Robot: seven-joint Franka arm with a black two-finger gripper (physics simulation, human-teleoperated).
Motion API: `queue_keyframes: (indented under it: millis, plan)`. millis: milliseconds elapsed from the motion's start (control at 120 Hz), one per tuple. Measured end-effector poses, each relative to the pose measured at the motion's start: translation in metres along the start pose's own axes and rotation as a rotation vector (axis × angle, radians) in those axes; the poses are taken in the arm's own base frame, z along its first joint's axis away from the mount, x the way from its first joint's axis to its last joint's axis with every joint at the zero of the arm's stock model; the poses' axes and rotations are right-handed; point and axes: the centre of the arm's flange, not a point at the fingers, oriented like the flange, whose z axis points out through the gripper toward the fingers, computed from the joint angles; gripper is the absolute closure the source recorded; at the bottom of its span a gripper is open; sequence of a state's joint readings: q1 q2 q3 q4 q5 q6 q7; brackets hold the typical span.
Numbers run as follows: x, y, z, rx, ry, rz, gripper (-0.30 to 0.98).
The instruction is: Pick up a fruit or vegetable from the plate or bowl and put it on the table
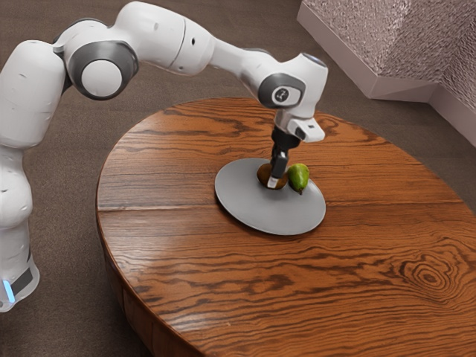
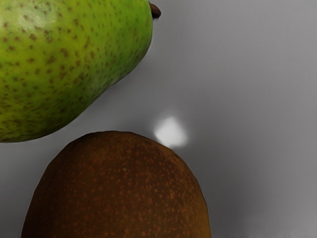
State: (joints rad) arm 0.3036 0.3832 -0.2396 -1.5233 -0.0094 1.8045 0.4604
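Note:
The black gripper (image 1: 274, 178) points down over the grey plate (image 1: 260, 212) in the exterior view, right at a brown, kiwi-like fruit (image 1: 263, 174) and covering part of it. How it stands around that fruit is hidden from this side. A green pear (image 1: 299, 176) lies on the plate close beside, toward the exterior view's right. In the wrist view the brown fruit (image 2: 119, 188) is large at the lower edge, just under the hand, with the speckled pear (image 2: 64, 59) near it and grey plate surface (image 2: 247, 99) around them.
The plate lies on a round wooden table (image 1: 357, 260) with its curved edge toward the arm's base. Bare wood surrounds the plate. A pale textured object (image 1: 372, 44) stands on the floor beyond the table.

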Motion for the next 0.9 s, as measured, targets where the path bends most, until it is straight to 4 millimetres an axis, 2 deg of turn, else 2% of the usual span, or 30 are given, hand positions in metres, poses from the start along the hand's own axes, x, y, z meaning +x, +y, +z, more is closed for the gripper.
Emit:
queue_keyframes:
  millis: [75,217,358,550,583,733,900]
  plan:
    - [0.000,0.000,0.002,-0.003,0.001,-0.001,0.03]
    - [0.000,-0.001,0.002,0.002,0.002,-0.001,0.30]
    - [0.000,-0.002,0.001,0.007,0.006,-0.001,0.40]
    - [-0.008,0.006,-0.049,0.065,0.069,-0.001,0.44]
    - [-0.012,-0.002,-0.054,0.075,0.074,-0.017,0.44]
    - [-0.048,-0.063,-0.062,0.108,0.073,-0.140,0.44]
    - [-0.081,-0.108,-0.064,0.126,0.066,-0.238,0.45]
